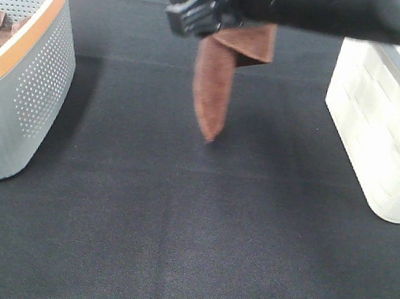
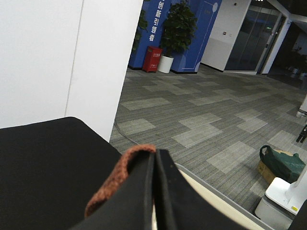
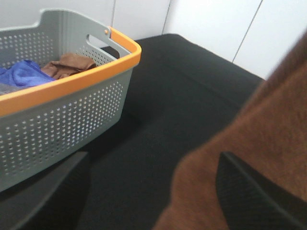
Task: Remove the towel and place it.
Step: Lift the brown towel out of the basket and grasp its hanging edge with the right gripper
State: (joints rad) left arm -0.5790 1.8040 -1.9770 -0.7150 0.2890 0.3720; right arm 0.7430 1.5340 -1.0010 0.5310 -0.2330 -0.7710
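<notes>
Left pincer [image 2: 156, 155] clamped on the reddish-brown square microfibre towel [image 1: 213, 92], right pincer [image 3: 152, 160] apart: best lower it slowly, flat, mid black bench [image 1: 186, 251].

Reddish-brown fuzzy towel [image 1: 214, 85] dangles up at 12 o'clock, folded over itself and pinched at the top, pointed corner hanging toward the black desk [image 1: 186, 251].
</notes>
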